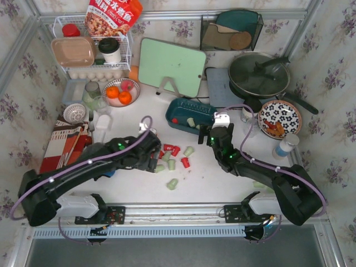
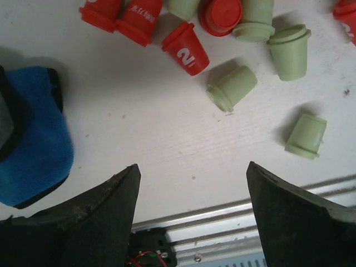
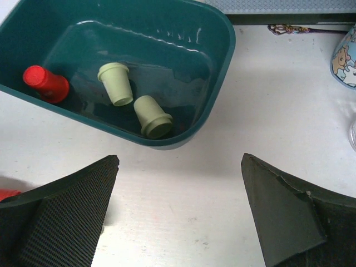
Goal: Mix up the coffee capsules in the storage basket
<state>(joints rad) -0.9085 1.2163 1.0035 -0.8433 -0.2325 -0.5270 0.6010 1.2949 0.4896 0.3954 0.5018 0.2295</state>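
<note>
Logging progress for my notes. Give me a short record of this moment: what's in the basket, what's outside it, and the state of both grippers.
in basket: storage basket holds one red capsule and two green capsules
outside basket: loose capsules, red and green, scattered on the table
left gripper: open, empty, beside the loose capsules
right gripper: open, empty, just outside the storage basket

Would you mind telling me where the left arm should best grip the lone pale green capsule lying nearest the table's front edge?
Grip the pale green capsule across its tapered body, just behind the wider rim, coming straight down from above. It lies on its side and alone, so the open left end effector could probably straddle it.
</note>
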